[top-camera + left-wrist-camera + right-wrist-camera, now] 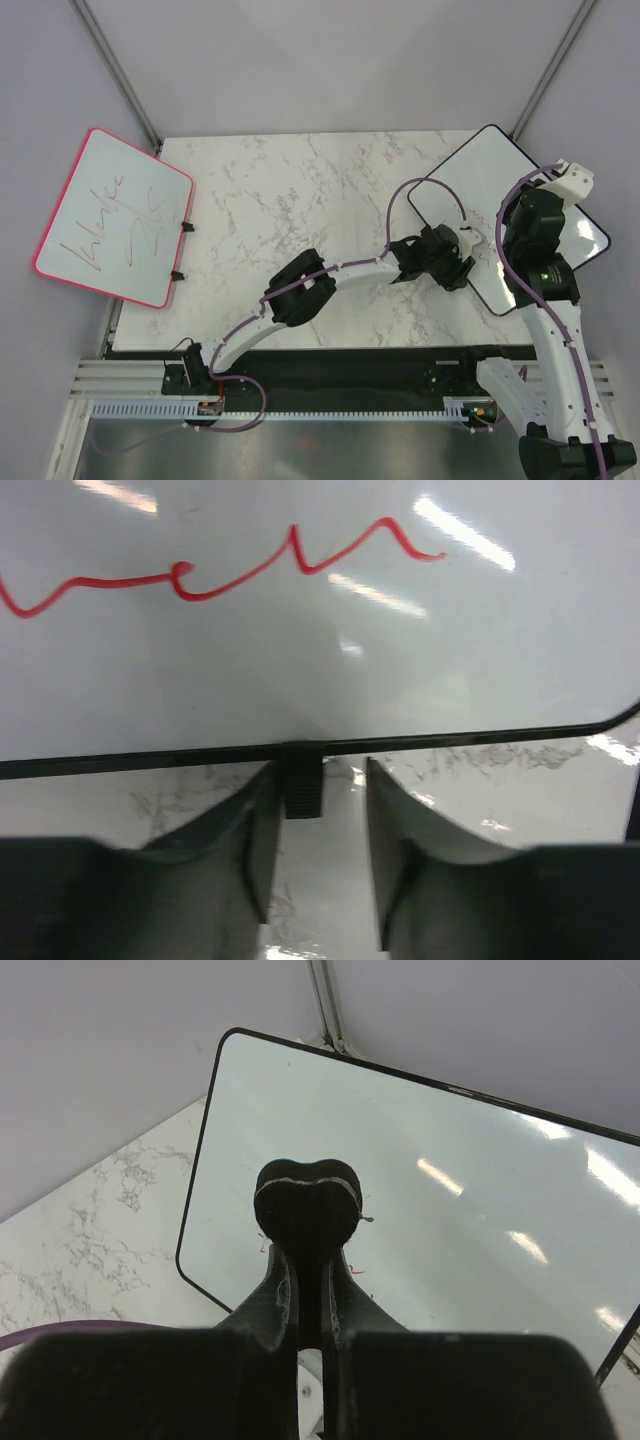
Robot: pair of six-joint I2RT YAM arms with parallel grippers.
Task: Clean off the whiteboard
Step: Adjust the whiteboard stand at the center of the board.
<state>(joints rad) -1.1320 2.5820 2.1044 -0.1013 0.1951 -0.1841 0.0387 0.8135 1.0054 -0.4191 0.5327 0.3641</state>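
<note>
The marble table fills the middle of the overhead view. The whiteboard with the thin black frame lies flat on the table's far right part, turned at an angle so that one rounded corner reaches past the right edge. A pink-framed board with red scribbles sits at the far left, mostly beyond the table's left edge. The left arm stretches across the table to the near left side of the whiteboard, and the right arm rises along the right side and bends over the board. In the left wrist view the left gripper is at the board's framed edge with its fingers spread apart. A small black clip on the frame stands between them, close to one finger and with a clear gap to the other, so nothing is clamped. Looping red writing runs across the white face just beyond that edge. In the right wrist view the right gripper is closed tight on a small dark block with a lobed top, held over the board. The block does not touch the surface. The face there looks almost clean, with only a few tiny red marks beside the block.
</note>
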